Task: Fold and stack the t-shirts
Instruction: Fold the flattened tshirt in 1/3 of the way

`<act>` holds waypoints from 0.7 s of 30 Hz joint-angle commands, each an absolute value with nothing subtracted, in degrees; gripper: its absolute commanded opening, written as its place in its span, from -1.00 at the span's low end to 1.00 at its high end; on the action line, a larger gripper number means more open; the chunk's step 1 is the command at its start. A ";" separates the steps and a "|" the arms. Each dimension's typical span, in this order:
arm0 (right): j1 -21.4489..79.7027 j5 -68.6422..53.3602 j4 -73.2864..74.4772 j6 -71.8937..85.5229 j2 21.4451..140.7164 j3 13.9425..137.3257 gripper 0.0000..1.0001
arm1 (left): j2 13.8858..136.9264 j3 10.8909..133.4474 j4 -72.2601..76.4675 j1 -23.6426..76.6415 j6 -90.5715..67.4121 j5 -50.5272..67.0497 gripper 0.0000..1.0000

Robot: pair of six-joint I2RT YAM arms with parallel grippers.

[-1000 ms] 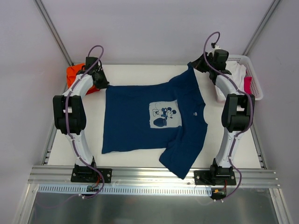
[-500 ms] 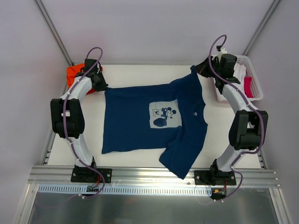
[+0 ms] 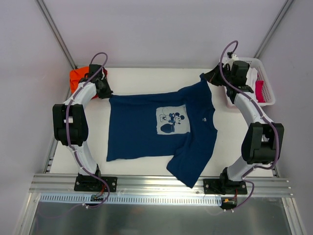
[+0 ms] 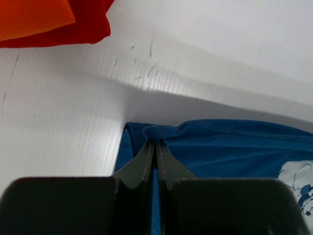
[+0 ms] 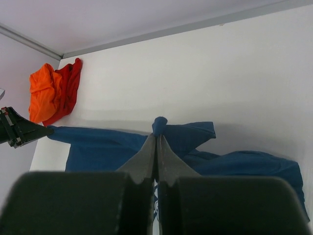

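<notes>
The navy t-shirt point(image 3: 156, 125) with a pale cartoon-mouse print lies spread on the table, its near sleeve hanging toward the front edge. My left gripper point(image 3: 108, 96) is shut on its far-left hem corner point(image 4: 156, 133). My right gripper point(image 3: 204, 77) is shut on its far-right sleeve tip point(image 5: 159, 123), lifted well off the table. An orange tee point(image 3: 77, 77) and a red tee point(image 4: 83, 24) lie bunched at the far left corner. White cloth point(image 3: 248, 74) sits in the basket.
A white lattice basket point(image 3: 268, 90) stands at the far right, holding white and pink cloth point(image 3: 259, 88). The orange and red pile lies just beyond my left gripper. Bare white table point(image 3: 146, 78) lies behind the shirt.
Both grippers have moved slightly toward the front, still holding the shirt's far corners. The far edge is now pulled straighter and the right sleeve is stretched toward the basket.
</notes>
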State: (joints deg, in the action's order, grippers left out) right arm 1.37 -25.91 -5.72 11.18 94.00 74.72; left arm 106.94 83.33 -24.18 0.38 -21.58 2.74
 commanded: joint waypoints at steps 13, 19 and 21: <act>3.08 -23.29 -4.92 11.42 75.77 62.07 -0.99 | 98.00 75.50 -21.71 0.35 -23.20 2.46 -1.00; 3.87 -21.27 -2.37 13.27 69.27 56.52 -0.99 | 95.63 71.81 -21.36 0.35 -23.99 2.55 -1.00; 4.13 -20.31 -1.06 13.97 67.86 54.24 -0.99 | 94.66 70.93 -21.36 0.35 -24.17 2.55 -1.00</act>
